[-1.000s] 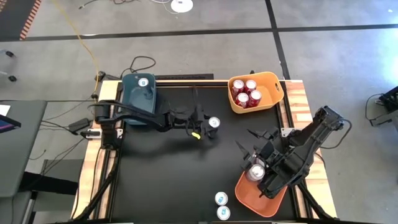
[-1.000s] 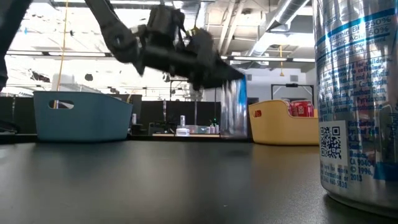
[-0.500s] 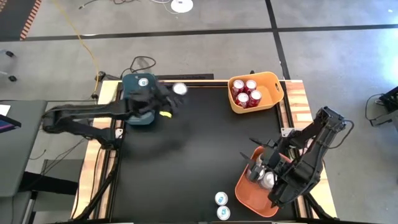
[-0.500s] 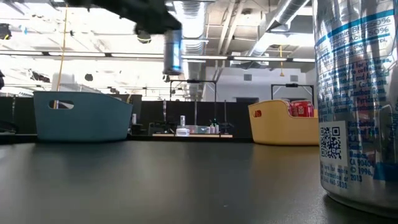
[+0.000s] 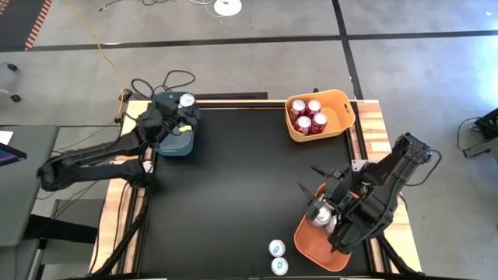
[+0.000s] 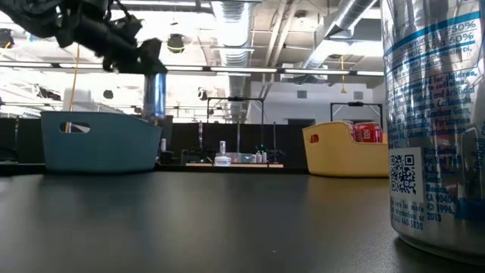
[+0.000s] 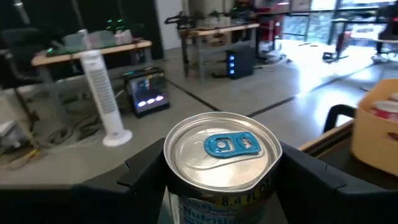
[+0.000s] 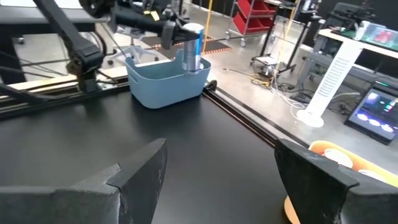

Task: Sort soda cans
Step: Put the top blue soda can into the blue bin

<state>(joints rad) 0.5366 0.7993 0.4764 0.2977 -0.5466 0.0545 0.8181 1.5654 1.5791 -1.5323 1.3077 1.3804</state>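
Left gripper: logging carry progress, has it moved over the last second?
Yes. The left gripper, holding a blue can, went from mid-table to above the blue bin.

I saw a blue bin point(image 5: 173, 140), a yellow bin point(image 5: 342, 105) holding red cans point(image 5: 309, 116), an orange bin point(image 5: 315, 250), and blue-and-silver cans point(image 5: 278, 257) on my black table point(image 5: 233, 187).

at the table's point(image 5: 233, 187) far left corner, a bin point(image 5: 173, 141), with the left gripper point(image 5: 180, 114) above it, closed around an upright can point(image 5: 187, 100). at the far right corner, a second bin point(image 5: 342, 118) holding four cans point(image 5: 309, 116). near the right edge toward the front, a third bin point(image 5: 315, 247), with the right gripper point(image 5: 320, 204) over its inner end, fingers spread, and a can point(image 5: 319, 215) beneath it. by the front edge, two cans point(image 5: 278, 257), one behind the other, just left of that third bin.
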